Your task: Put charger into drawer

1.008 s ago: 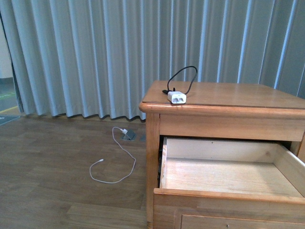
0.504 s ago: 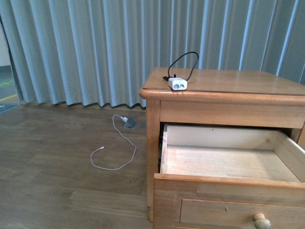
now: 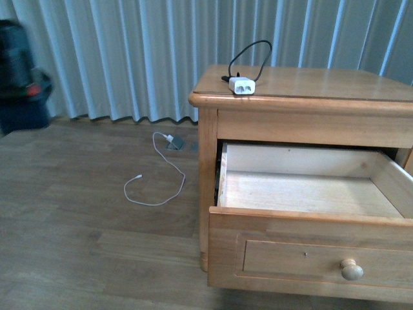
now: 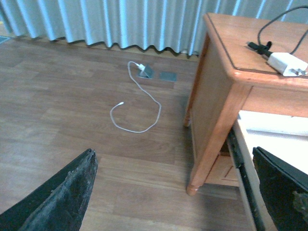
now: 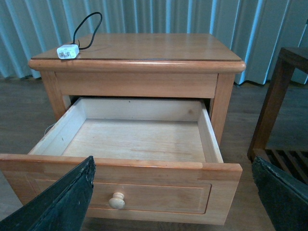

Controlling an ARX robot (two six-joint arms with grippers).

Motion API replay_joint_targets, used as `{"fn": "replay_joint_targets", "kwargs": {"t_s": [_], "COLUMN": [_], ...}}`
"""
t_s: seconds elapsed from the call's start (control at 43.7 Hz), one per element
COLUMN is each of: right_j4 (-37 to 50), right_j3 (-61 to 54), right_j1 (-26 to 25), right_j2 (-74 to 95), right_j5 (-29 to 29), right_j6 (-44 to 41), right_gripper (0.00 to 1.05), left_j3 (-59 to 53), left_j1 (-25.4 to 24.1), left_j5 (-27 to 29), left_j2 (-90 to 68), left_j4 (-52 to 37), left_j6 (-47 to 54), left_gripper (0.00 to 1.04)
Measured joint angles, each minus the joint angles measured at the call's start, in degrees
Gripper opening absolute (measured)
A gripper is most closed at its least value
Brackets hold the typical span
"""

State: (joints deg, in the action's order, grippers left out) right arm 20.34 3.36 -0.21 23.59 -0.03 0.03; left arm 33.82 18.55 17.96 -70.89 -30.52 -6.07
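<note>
Two grippers, both spread wide with nothing between the fingers. Left gripper [image 4: 172, 153] off the left front corner of the nightstand [image 4: 216, 96], over bare floor [image 4: 57, 120], its dark fingers [image 4: 62, 197] far apart. Right gripper [image 5: 173, 161] in front of the nightstand [image 5: 144, 48], facing it squarely, fingers [image 5: 57, 202] equally wide and apart from the drawer front. Charger [image 3: 243, 85] lying on the nightstand's top [image 3: 322, 81], close to its front left corner and just back from the edge; also seen from the left wrist [image 4: 286, 64] and the right wrist [image 5: 67, 51]. Black cable [image 3: 250, 48] arching up from the charger in a loop toward the back of the nightstand. Drawer [image 3: 310, 258] pulled well out of the nightstand's front, pale wood inside [image 5: 139, 110], round pale knob [image 3: 352, 269] on the framed panel. Thin white cable [image 3: 184, 183] curled on the floor [image 3: 77, 226] to the left of the nightstand, well apart from it, one end by a grey floor plate [image 3: 175, 144]. Pleated pale curtain [image 3: 129, 58] behind the nightstand. Darker wooden frame [image 5: 279, 96] just beside the nightstand's right side. Dark blurred shape [image 3: 19, 77] far off to the nightstand's left, too smeared to tell what.
</note>
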Motion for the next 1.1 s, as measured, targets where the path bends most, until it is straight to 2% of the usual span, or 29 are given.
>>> {"fn": "replay_joint_targets", "kwargs": {"t_s": [0.206,0.275,0.687,0.779,0.893,1.099], "right_j4": [0.00,0.00,0.00,0.00,0.00,0.00], "right_j3": [0.00,0.00,0.00,0.00,0.00,0.00], "right_j1": [0.00,0.00,0.00,0.00,0.00,0.00], "right_j2": [0.00,0.00,0.00,0.00,0.00,0.00], "right_j5": [0.00,0.00,0.00,0.00,-0.02,0.00], "right_j6": [0.00,0.00,0.00,0.00,0.00,0.00], "right_gripper": [0.96,0.96,0.96,0.96,0.96,0.96], "left_j3": [19.28,29.51,72.96,78.62,86.40,91.34], "left_j1": [2.58,3.58,8.11,8.66,9.31,9.60], "left_j5": [-2.73,-3.89,-6.69,-7.26,-5.44,-3.85], "left_j2": [-18.69,-27.58,-61.46,-65.00,-69.37,-72.91], "left_j4": [-0.04,0.57,9.18,10.49,15.45,19.30], "left_j6": [0.42,0.46,-1.95,-2.62,-3.06,-2.05], "left_gripper": [0.99,0.99,0.99,0.99,0.99,0.99]}}
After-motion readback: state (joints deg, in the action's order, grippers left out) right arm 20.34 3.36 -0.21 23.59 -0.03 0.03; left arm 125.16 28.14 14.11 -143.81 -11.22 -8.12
